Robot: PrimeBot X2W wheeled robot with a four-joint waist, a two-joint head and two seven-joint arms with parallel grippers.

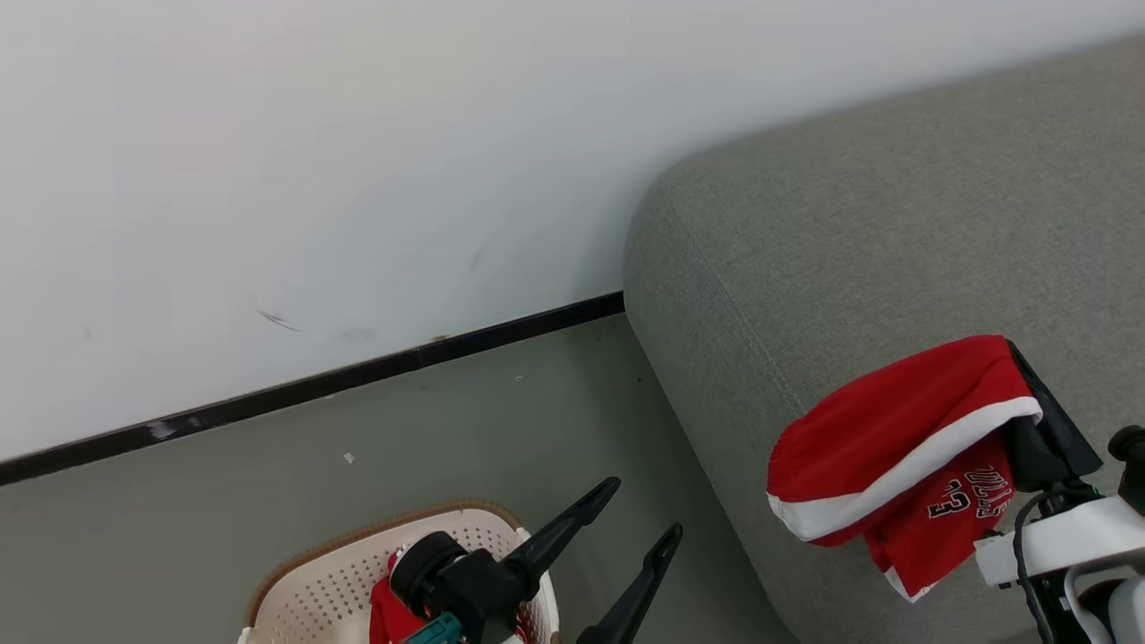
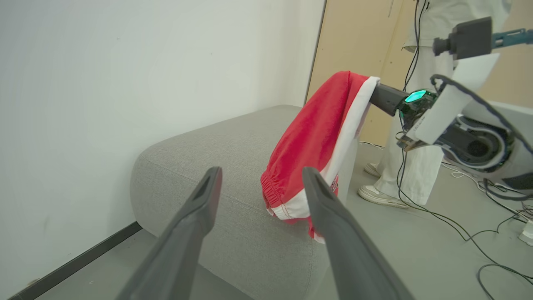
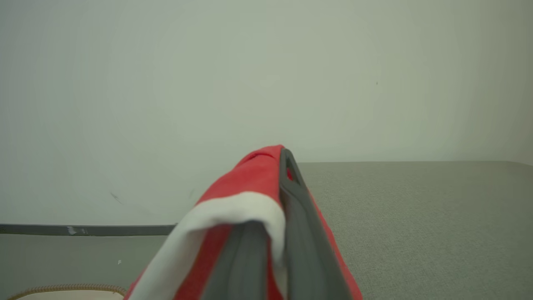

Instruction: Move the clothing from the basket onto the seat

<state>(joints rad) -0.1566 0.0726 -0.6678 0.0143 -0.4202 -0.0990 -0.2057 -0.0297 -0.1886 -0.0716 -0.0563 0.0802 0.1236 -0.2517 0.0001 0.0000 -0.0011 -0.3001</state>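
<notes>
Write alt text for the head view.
The right gripper holds red fabric shorts with white trim at the edge of a grey upholstered sofa. Lower left, the open left gripper hangs by a cream perforated plastic basket containing more red clothing.

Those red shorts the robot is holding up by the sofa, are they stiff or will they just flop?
Likely floppy: the red shorts sag and fold over the right end effector. Probably light: a shut pinch carries them. On the sofa, with its grey woven fabric, they would likely slump, not slide.

The hanging red clothing (image 1: pixel 903 429) bears a dark "23" beside dark lettering too tilted to read.
</notes>
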